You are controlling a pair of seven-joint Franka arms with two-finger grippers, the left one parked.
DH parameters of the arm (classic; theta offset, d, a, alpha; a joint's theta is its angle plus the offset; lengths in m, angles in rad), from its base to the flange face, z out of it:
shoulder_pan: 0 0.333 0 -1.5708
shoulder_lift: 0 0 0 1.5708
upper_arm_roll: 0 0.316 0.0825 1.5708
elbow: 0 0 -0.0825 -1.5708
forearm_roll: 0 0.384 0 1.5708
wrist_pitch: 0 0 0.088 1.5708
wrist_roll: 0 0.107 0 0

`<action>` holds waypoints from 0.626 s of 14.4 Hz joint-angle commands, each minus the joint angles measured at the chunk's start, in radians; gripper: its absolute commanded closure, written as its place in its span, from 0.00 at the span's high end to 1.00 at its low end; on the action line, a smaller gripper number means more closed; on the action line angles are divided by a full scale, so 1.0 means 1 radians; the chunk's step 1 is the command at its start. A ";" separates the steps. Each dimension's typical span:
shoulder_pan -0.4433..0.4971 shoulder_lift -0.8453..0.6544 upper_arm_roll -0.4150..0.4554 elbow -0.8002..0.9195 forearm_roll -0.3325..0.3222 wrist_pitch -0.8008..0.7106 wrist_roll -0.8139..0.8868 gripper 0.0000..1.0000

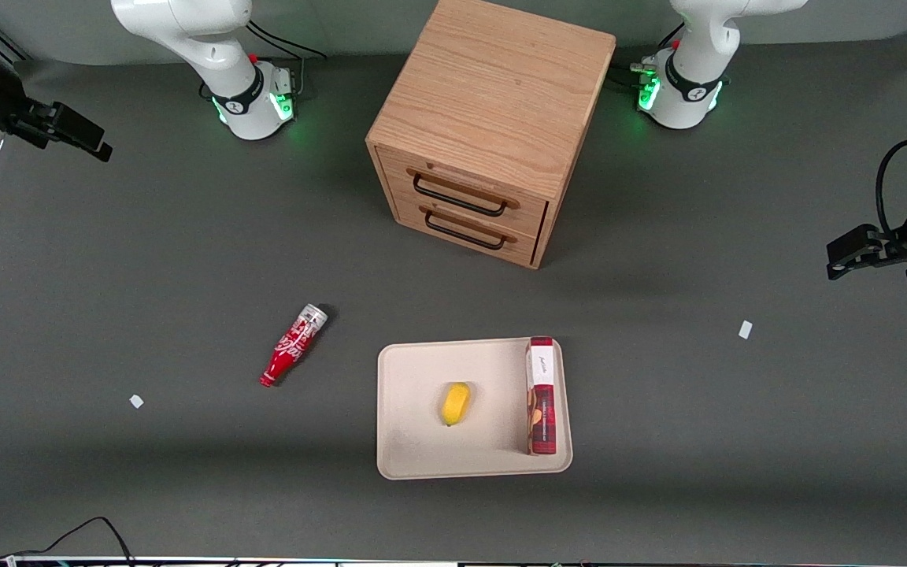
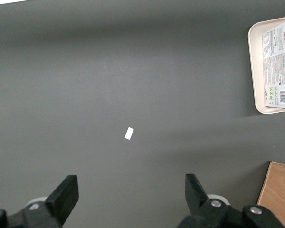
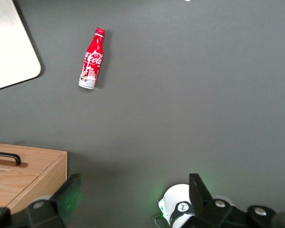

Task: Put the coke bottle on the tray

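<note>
The coke bottle (image 1: 294,346) is small and red with white script. It lies flat on the dark table beside the tray (image 1: 414,378), toward the working arm's end, with its neck pointing toward the front camera. The cream tray holds a yellow fruit (image 1: 456,403) and a red snack box (image 1: 542,398). My right gripper (image 1: 95,142) is open and empty, held high at the working arm's end of the table, well apart from the bottle and farther from the front camera. The right wrist view shows the gripper (image 3: 135,192), the bottle (image 3: 91,59) and a tray corner (image 3: 14,52).
A wooden two-drawer cabinet (image 1: 493,126) stands farther from the front camera than the tray; its corner shows in the right wrist view (image 3: 19,175). Small white tape bits (image 1: 136,402) (image 1: 745,329) lie on the table. The working arm's base (image 1: 253,102) stands beside the cabinet.
</note>
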 commanded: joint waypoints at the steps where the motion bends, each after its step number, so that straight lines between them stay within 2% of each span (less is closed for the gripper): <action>1: 0.009 0.040 -0.011 0.073 0.021 -0.061 -0.002 1.00; 9: 0.015 0.066 -0.006 0.070 0.016 -0.077 -0.022 1.00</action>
